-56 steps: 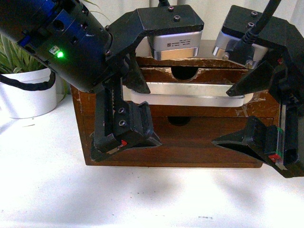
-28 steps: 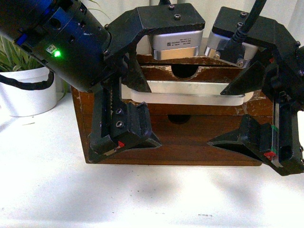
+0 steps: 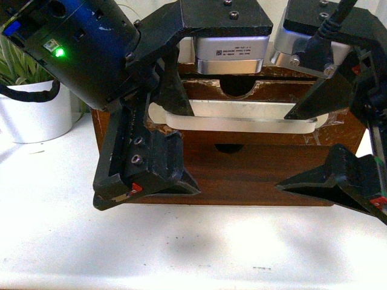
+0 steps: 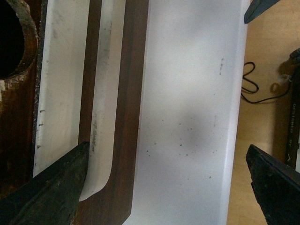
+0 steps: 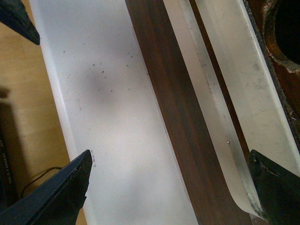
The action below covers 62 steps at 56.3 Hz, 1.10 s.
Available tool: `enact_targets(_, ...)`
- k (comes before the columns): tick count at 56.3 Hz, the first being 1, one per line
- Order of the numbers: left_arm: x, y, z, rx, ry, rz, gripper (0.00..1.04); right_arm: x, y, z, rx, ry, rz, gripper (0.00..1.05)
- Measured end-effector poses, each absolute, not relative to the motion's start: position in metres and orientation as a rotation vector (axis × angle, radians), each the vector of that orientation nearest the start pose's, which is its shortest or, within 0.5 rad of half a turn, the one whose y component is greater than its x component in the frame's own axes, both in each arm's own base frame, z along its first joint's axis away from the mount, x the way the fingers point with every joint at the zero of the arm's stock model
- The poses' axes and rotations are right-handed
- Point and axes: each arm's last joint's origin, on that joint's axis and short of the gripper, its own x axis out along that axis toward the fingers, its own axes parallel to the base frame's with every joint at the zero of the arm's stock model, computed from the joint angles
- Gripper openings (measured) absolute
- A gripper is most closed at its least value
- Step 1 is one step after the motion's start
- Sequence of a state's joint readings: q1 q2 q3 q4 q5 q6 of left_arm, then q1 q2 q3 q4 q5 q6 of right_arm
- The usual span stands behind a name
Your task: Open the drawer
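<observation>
The drawer [image 3: 208, 89] is the top one of a dark brown wooden cabinet, with a half-round notch [image 3: 240, 86] and a long white handle [image 3: 242, 118] taped across its front. My left gripper [image 3: 192, 151] is open in front of the handle's left end. Its upper finger [image 3: 175, 99] overlaps that end and its lower finger [image 3: 151, 172] hangs before the plain lower drawer front [image 3: 242, 175]. My right gripper [image 3: 283, 152] is open at the handle's right end. The left wrist view shows the handle [image 4: 61, 84] and my left gripper [image 4: 166, 187]. The right wrist view shows the handle [image 5: 234, 79] and my right gripper [image 5: 166, 192]. I cannot tell whether any finger touches the handle.
The cabinet stands on a white table [image 3: 193, 248]. A white plant pot [image 3: 33, 115] stands to the left of the cabinet. Beyond the table edge the left wrist view shows a wooden floor with a black cable [image 4: 251, 84].
Both grippers have come nearer the camera and spread outward: the left one's lower finger has shifted left and down, the right one has shifted right. Both stay open.
</observation>
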<state>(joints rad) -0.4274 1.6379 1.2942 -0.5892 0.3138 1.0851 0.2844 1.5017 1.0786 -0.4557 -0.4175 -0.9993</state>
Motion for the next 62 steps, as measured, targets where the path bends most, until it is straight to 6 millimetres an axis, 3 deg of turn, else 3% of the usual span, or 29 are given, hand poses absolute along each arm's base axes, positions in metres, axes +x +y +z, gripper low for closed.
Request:
enact_targets(40,0.272,-0.146,0.272,1.145,0.546,-1.263,0.99,0.252,0.099,0.256,-0.908,0.521,1.182,0.96)
enact_targets(62,0.268,-0.140,0.272,1.101,0.454,-1.216,0.98,0.246,0.094,0.257,-0.870,0.452,1.169,0.96)
